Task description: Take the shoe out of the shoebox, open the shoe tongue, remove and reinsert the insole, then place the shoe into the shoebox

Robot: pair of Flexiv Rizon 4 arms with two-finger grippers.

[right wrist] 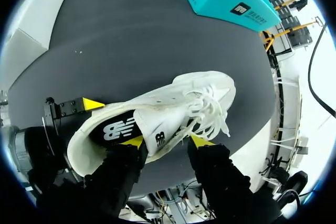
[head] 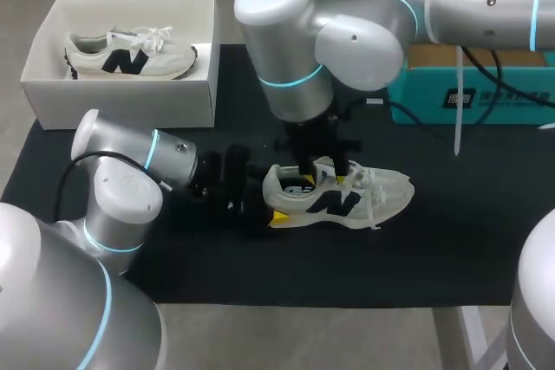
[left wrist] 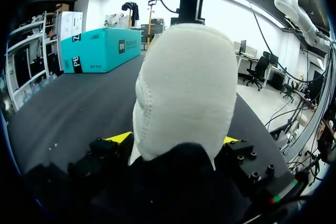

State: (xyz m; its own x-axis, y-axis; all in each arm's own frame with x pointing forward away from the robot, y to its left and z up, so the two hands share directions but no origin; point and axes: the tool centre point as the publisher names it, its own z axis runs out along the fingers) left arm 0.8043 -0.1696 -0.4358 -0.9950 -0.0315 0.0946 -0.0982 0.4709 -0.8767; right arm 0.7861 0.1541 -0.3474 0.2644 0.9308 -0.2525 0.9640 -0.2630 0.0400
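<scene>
Head view: left hand (head: pixel 271 200) clamps the heel of the shoe (head: pixel 347 201) at nine o'clock; right hand (right wrist: pixel 166 141), pinching the tongue (right wrist: pixel 157 128), should lift gently.

1. The left arm (head: pixel 121 192) comes in from the near left corner, with its wrist low and level over the table.
2. The left gripper (left wrist: pixel 176 141) has one yellow-tipped finger pressed on each side of the heel of the shoe (left wrist: pixel 184 87).
3. The right arm (head: pixel 364 23) reaches in from the far right, elbow bent and wrist pointing straight down.
4. The right gripper (right wrist: pixel 167 141) pinches the shoe tongue (right wrist: pixel 160 127) between its fingers.
</scene>
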